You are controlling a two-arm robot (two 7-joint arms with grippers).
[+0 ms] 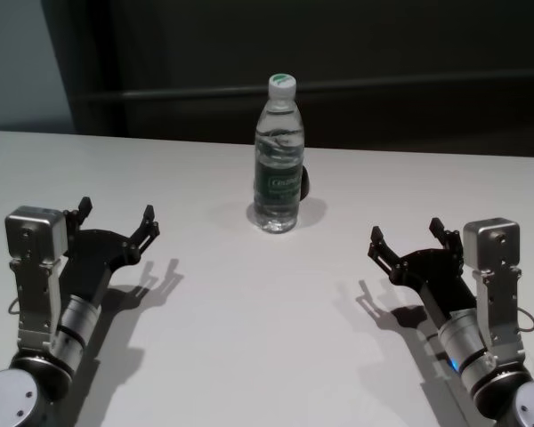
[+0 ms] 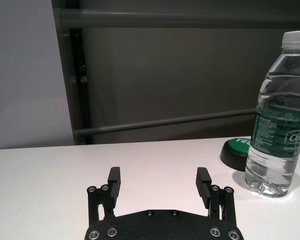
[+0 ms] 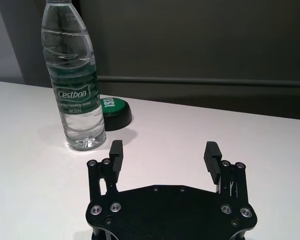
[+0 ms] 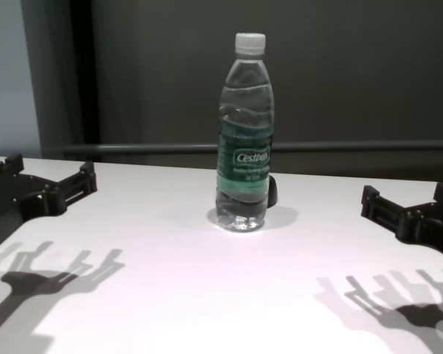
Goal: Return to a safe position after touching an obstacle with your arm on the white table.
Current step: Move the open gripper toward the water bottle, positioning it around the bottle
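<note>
The obstacle (image 1: 278, 160) is a tall clear water bottle with a white cap and green label, upright in the middle of the white table (image 1: 249, 338). It also shows in the left wrist view as the obstacle (image 2: 277, 120), in the right wrist view as the obstacle (image 3: 74, 80) and in the chest view as the obstacle (image 4: 244, 136). My left gripper (image 1: 116, 218) hovers low at the near left, open and empty, well apart from the bottle. My right gripper (image 1: 408, 233) mirrors it at the near right, open and empty too.
A small black puck with a green top (image 3: 112, 109) lies just behind the bottle's base. Beyond the table's far edge stands a dark wall with a horizontal rail (image 1: 409, 84). White tabletop stretches between the two arms.
</note>
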